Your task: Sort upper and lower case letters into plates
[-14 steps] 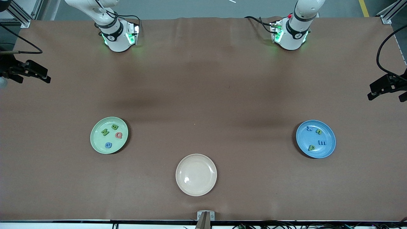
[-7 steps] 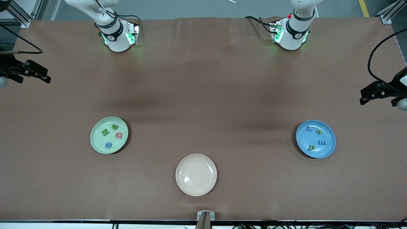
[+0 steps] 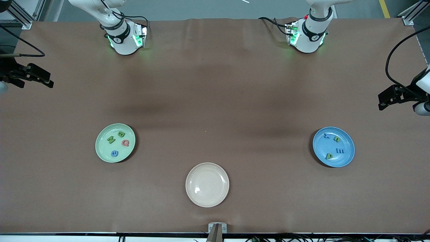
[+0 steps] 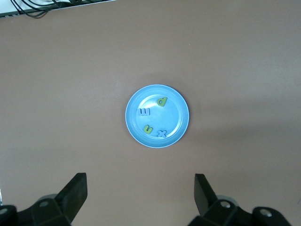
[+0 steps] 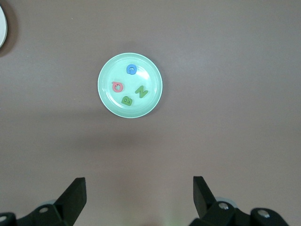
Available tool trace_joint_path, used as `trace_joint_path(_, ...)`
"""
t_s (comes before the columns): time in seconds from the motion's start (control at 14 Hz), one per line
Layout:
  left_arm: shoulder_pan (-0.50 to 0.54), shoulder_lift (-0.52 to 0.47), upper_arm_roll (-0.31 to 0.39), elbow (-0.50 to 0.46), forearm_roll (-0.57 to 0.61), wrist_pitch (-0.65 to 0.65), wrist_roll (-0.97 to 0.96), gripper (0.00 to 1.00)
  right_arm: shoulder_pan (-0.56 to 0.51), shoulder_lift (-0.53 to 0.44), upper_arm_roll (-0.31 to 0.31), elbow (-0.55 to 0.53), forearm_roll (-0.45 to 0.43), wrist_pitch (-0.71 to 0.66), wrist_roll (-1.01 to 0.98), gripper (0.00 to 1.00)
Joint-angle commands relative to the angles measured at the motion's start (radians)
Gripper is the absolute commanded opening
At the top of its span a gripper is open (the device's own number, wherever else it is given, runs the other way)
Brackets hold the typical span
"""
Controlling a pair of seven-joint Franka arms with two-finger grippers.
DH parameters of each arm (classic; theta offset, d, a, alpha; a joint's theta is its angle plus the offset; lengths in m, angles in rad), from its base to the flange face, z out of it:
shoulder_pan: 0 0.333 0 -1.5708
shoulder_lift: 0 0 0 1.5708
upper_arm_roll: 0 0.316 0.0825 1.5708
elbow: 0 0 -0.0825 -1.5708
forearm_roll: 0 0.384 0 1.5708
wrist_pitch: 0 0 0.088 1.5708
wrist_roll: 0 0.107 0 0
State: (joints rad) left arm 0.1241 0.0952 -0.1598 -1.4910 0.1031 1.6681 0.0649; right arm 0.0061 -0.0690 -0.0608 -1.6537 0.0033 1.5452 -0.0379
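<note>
now, sorting looks finished: mint green plate (image 3: 115, 143) toward the right arm's end carries four capitals, green n (image 3: 111, 139), green b (image 3: 121, 134), pink-red q (image 3: 125, 143) and a blue g (image 3: 114, 153); all lie flat inside the rim, apart from one another. sky blue plate (image 3: 333, 147) toward the left arm's end holds four small letters, a blue x (image 3: 327, 136), a green piece just beside it (image 3: 337, 139), a blue m, a green p (image 3: 329, 156). cream-beige plate (image 3: 207, 184), between the two and nearer the front camera, is bare. no letter left on the brown table cover (image 3: 215, 101). change over the last second: left gripper (image 4: 138, 193) has crept inward and lower at the table's edge, fingers wide apart, nothing held, high over the blue plate. right gripper (image 5: 138, 193) has not budged, also spread and empty, high over the green plate. judgement: arms are only retreating or settling; no pick remains.
</note>
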Motion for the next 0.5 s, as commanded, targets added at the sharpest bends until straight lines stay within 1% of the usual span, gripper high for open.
trace_joint_path(0.0, -0.030, -0.020, 0.020, -0.005, 0.006, -0.001, 0.013, 1.00, -0.014, -0.003, 0.010, 0.000, 0.000, 0.000, -0.011, 1.00)
trace_joint_path(0.21, -0.072, -0.031, 0.057, -0.006, 0.003, -0.001, 0.012, 1.00, -0.014, -0.003, 0.010, -0.001, 0.000, 0.000, -0.011, 1.00)
trace_joint_path(0.36, -0.073, -0.031, 0.063, -0.006, -0.005, 0.004, 0.015, 1.00, -0.014, -0.003, 0.010, -0.001, 0.000, 0.000, -0.013, 1.00)
trace_joint_path(0.43, -0.073, -0.034, 0.063, -0.005, -0.028, 0.005, 0.015, 1.00, -0.015, -0.003, 0.009, -0.001, 0.000, 0.000, -0.011, 1.00)
